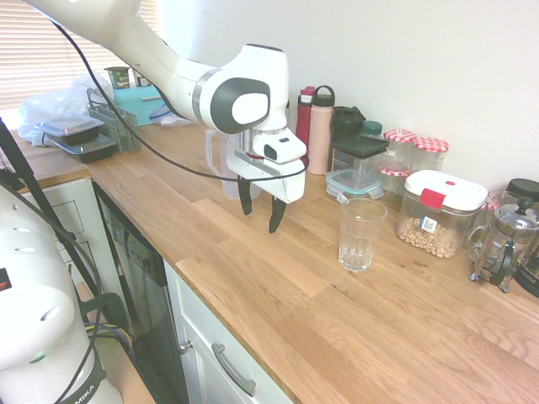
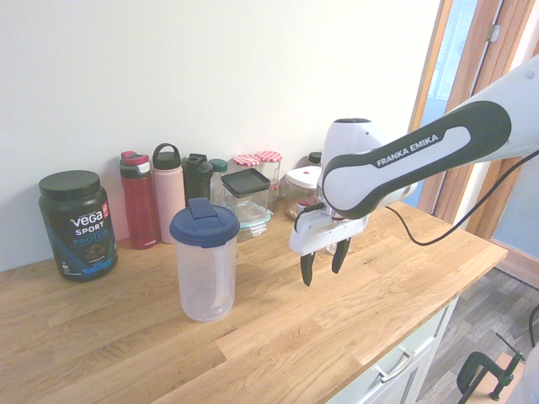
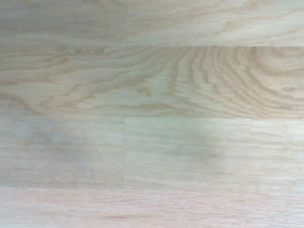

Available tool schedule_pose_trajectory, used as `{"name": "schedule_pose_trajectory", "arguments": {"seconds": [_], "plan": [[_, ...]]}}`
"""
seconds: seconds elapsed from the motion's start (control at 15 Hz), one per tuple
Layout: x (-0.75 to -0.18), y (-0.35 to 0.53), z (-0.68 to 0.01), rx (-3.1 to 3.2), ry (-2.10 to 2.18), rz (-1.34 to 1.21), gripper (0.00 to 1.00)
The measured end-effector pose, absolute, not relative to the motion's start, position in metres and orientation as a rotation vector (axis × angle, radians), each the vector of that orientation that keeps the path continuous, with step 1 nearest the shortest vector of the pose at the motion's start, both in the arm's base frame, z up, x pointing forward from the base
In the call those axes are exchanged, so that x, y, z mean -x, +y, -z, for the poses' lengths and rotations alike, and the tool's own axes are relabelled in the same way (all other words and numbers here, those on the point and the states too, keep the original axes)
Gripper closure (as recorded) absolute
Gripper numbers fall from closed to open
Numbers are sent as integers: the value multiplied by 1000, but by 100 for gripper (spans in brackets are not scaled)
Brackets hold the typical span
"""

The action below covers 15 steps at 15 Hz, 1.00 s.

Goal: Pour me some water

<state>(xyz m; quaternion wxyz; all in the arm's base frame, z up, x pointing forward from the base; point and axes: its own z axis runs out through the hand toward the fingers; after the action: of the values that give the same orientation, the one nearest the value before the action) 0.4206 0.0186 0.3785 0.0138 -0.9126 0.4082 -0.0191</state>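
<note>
On the pale oak countertop (image 1: 278,295) the clear ribbed drinking glass (image 1: 361,233) stands upright and empty, just beside the black two-finger gripper (image 1: 261,210), which hangs above the bare wood with its jaws spread wide and nothing between them. The translucent plastic shaker with a dark blue lid (image 2: 205,260) stands apart on the arm's other side; no water level can be made out in it. Against the wall stand a red bottle (image 2: 138,200), a pink bottle (image 2: 168,192) and a black protein tub (image 2: 77,224). A clear lidded canister (image 1: 439,214) holds pale nuts or beans.
</note>
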Motion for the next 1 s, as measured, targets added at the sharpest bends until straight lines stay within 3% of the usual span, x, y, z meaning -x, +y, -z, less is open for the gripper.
{"name": "schedule_pose_trajectory", "arguments": {"seconds": [0.27, 0.47, 0.73, 1.0], "plan": [[-421, 24, -381, 2844, 1357, 91, 0], [-402, 54, -419, 2834, 1404, 150, 0], [-355, 121, -476, 2825, 1324, 263, 0], [-335, 196, -490, 2783, 1284, 399, 0]]}}
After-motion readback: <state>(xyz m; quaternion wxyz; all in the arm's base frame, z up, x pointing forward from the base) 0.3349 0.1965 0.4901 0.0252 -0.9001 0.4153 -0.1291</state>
